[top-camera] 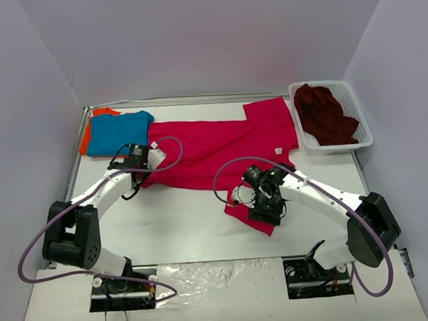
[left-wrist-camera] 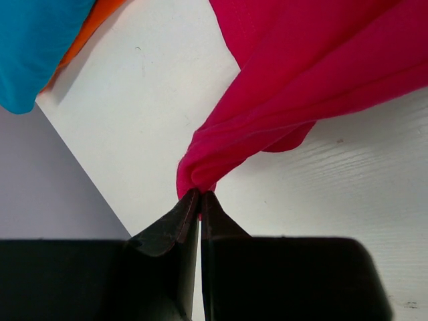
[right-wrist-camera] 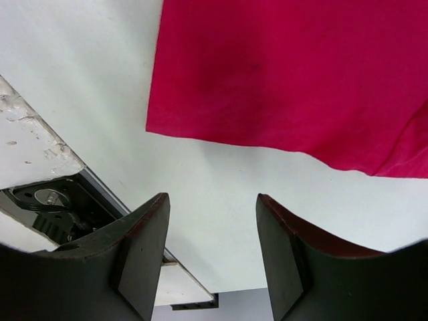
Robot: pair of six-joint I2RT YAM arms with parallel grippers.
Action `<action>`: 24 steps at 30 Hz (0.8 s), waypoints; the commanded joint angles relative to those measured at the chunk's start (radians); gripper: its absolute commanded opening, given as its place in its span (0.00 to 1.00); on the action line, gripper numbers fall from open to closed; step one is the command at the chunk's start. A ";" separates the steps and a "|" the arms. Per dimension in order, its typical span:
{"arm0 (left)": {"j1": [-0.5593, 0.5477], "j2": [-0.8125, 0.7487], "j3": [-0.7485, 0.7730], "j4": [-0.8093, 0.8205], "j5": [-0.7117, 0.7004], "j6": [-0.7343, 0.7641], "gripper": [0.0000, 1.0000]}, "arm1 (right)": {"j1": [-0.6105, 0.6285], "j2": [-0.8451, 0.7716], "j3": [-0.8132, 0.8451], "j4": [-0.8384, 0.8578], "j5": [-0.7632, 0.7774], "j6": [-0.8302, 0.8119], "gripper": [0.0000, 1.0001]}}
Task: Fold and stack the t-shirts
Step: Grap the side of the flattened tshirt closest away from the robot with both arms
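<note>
Pale lilac walls close in a white counter (top-camera: pixel 181 226). The pink shirt (top-camera: pixel 220 142) lies across the counter's middle, its long axis running from the left side towards the far right corner. A loose flap of it reaches towards the near edge, under the right arm.

At the far left corner a folded blue shirt (top-camera: pixel 119 132) sits on an orange shirt (top-camera: pixel 86 140). At the far right corner a maroon shirt (top-camera: pixel 325 113) is heaped in a white basket (top-camera: pixel 363 132).

The left tool (left-wrist-camera: pixel 199 195) is pressed together, pinching a gathered bunch of cloth at the pink shirt's left end. The right tool (right-wrist-camera: pixel 212 199) is spread and holds nothing. Its wrist view shows bare counter between the fingers and a straight edge of the pink cloth just ahead of their tips, apart from them.

That gap looks like what the next move depends on. The cloth lies forward of the right tool, so it would need to go forward and down to take that edge. The right arm is much the nearer to the flap, and the left arm is anchoring the left end of the long axis.

A small white tag (top-camera: pixel 278 151) shows on the pink shirt near its right end, too small to read. No other brand or writing can be made out.
</note>
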 commanded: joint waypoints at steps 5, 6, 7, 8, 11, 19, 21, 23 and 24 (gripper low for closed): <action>0.010 0.011 0.001 -0.031 0.015 -0.020 0.02 | 0.163 0.025 0.013 -0.064 0.056 0.102 0.53; 0.010 0.011 0.001 -0.031 0.014 -0.020 0.02 | 0.197 0.040 0.012 -0.061 0.059 0.108 0.53; 0.012 0.011 0.001 -0.031 0.015 -0.020 0.02 | 0.206 0.050 0.010 -0.055 0.064 0.110 0.53; 0.012 0.010 0.000 -0.031 0.015 -0.020 0.02 | 0.209 0.057 0.007 -0.052 0.065 0.111 0.53; 0.013 0.006 -0.002 -0.029 0.014 -0.019 0.02 | 0.217 0.091 0.005 -0.044 0.065 0.111 0.53; 0.013 0.005 -0.003 -0.035 0.028 -0.017 0.02 | 0.222 0.198 -0.001 -0.044 0.076 0.128 0.53; 0.013 0.006 -0.002 -0.038 0.032 -0.017 0.02 | 0.223 0.215 0.001 -0.046 0.076 0.134 0.53; 0.013 0.009 0.001 -0.040 0.035 -0.016 0.02 | 0.231 0.241 0.002 -0.048 0.077 0.139 0.52; 0.013 0.011 0.001 -0.038 0.034 -0.016 0.02 | 0.236 0.249 0.002 -0.048 0.076 0.140 0.52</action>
